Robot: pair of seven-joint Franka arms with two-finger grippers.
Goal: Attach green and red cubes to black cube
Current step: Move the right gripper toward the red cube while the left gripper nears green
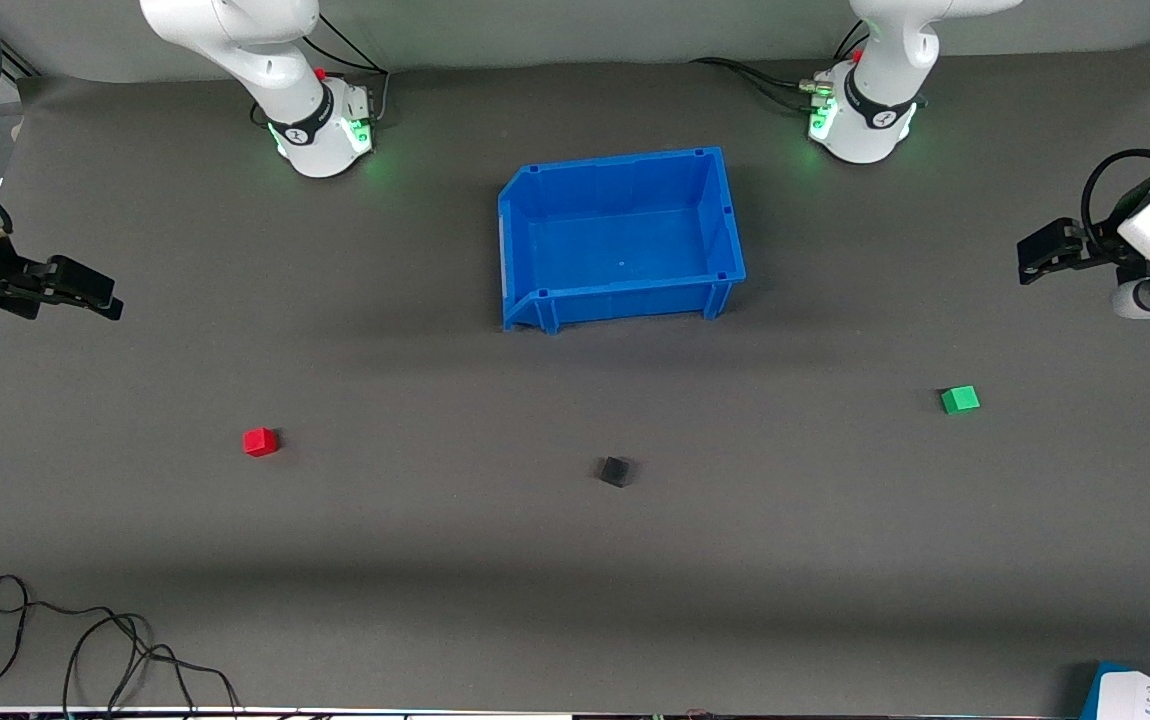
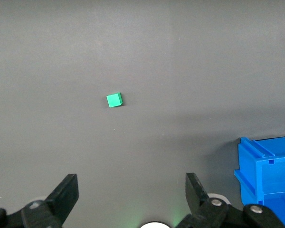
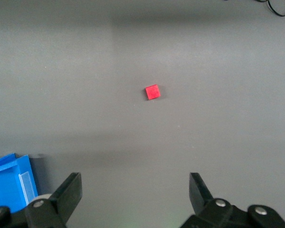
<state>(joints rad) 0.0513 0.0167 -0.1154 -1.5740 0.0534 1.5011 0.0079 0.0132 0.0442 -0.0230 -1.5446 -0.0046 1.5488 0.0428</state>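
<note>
**Three cubes apart, both pincers released**

From the front view we see the left pincer [image 1: 1035, 255] in the air over the table [image 1: 435, 560] at its own arm's end, fingers spread. The bright green cube [image 1: 960, 400] sits on the table near it, untouched. The right pincer [image 1: 95, 292] hangs over its arm's end, also released, with the bright red cube [image 1: 260, 441] lying near it. The matte black cube [image 1: 615, 471], barely darker than the table, lies between the two coloured ones, well apart from both pincers and nearer the camera than the blue bin [image 1: 535, 210].

In the left wrist view we see the green cube [image 2: 114, 99] ahead of the spread fingers [image 2: 66, 194].

In the right wrist view we see the red cube [image 3: 152, 91] ahead of the parted fingers [image 3: 72, 190].
</note>
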